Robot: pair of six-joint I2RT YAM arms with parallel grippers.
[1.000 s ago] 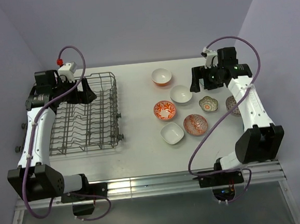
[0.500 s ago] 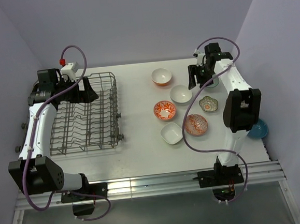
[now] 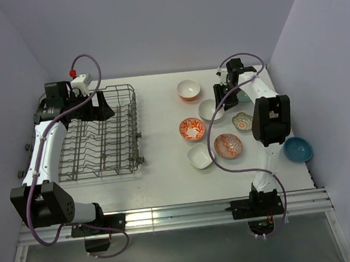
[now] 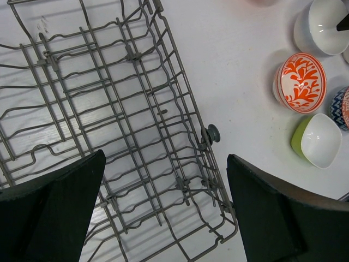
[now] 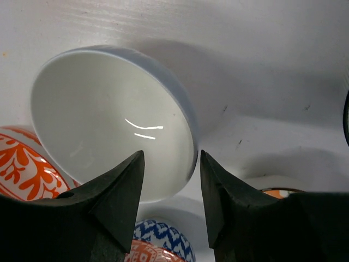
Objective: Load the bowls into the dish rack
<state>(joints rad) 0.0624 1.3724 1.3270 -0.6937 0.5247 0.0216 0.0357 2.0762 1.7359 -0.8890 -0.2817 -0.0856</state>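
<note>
right gripper has swung in from the right and come down on the white bowl, fingers apart with the rim between them, nothing pinched yet. looks like the first pick is one squeeze away. a second ago it hung further right; the blue bowl, hidden then, now shows at the table's right edge. left gripper is unchanged, spread wide over the rack, which holds nothing. every bowl sits right of it.
</note>
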